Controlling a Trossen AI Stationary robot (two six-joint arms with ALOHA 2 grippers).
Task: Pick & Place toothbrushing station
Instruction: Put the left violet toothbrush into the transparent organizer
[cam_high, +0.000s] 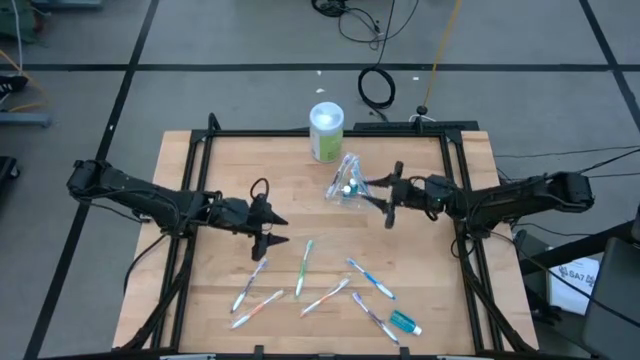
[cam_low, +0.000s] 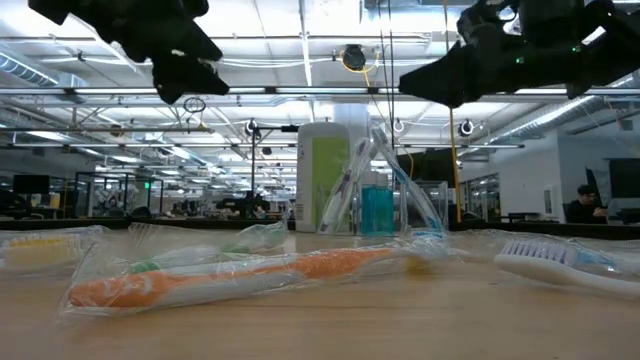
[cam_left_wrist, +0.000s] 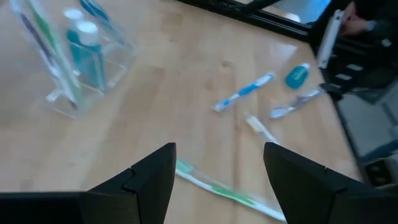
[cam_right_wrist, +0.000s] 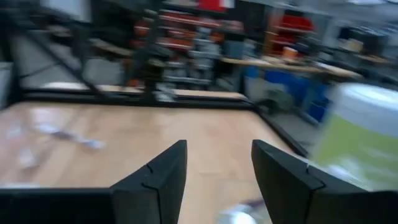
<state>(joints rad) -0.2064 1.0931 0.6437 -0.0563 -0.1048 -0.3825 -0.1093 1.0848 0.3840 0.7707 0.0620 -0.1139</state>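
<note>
A clear plastic holder (cam_high: 347, 186) stands upright at the table's far middle, with toothbrushes and two teal bottles inside (cam_low: 376, 208). Several wrapped toothbrushes lie flat toward the near edge: a green one (cam_high: 304, 266), a blue one (cam_high: 371, 279), an orange-pink one (cam_high: 325, 297) and others (cam_high: 250, 286). A teal tube (cam_high: 403, 322) lies at the near right. My left gripper (cam_high: 272, 228) is open and empty, above the table left of the green toothbrush (cam_left_wrist: 217, 188). My right gripper (cam_high: 386, 200) is open and empty, just right of the holder and raised above the table (cam_low: 445, 82).
A tall green and white canister (cam_high: 326, 131) stands at the far edge behind the holder. A black frame rail (cam_high: 455, 190) runs along the table's sides. Bare wood (cam_high: 215, 170) lies at the far left of the table.
</note>
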